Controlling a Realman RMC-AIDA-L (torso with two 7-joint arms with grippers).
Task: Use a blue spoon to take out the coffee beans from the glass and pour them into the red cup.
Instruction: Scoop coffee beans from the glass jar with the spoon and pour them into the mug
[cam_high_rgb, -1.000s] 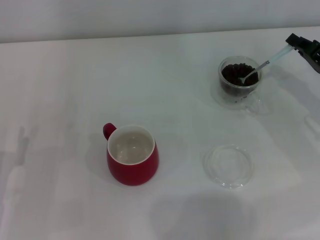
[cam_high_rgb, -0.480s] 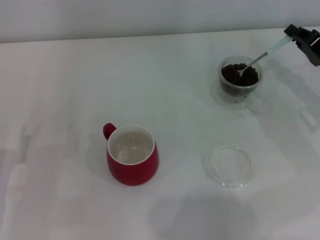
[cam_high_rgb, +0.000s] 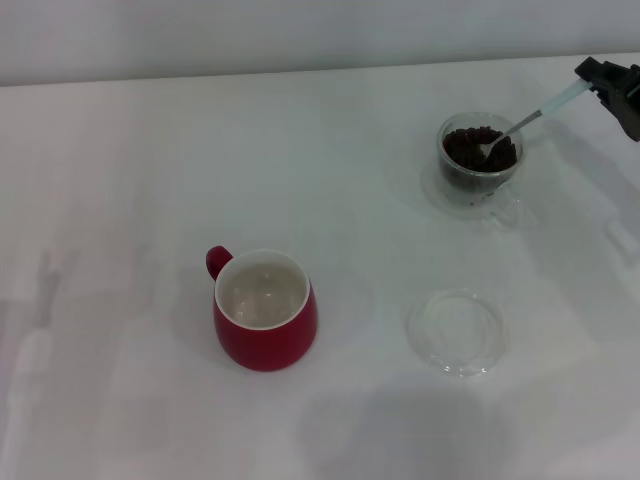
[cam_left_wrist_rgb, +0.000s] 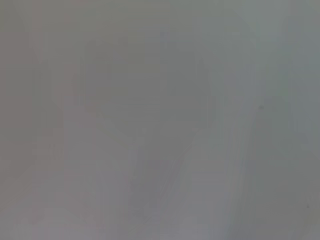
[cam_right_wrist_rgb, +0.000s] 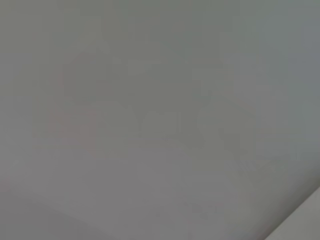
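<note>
In the head view the glass (cam_high_rgb: 480, 165) stands at the back right, full of dark coffee beans (cam_high_rgb: 470, 148). My right gripper (cam_high_rgb: 592, 75) at the far right edge is shut on the pale handle of the blue spoon (cam_high_rgb: 530, 120). The spoon slants down into the glass, its silver bowl resting among the beans. The red cup (cam_high_rgb: 265, 311) stands at the front left of centre, white inside, handle to the back left. The left gripper is out of view. Both wrist views show only plain grey.
A flat clear glass saucer (cam_high_rgb: 457, 331) lies on the white table (cam_high_rgb: 120, 180) in front of the glass, right of the red cup. A pale wall runs along the table's back edge.
The spoon's bowl has stayed in the beans while its handle and my right gripper rocked a little, up and then slightly right. The cups and saucer have not moved.
</note>
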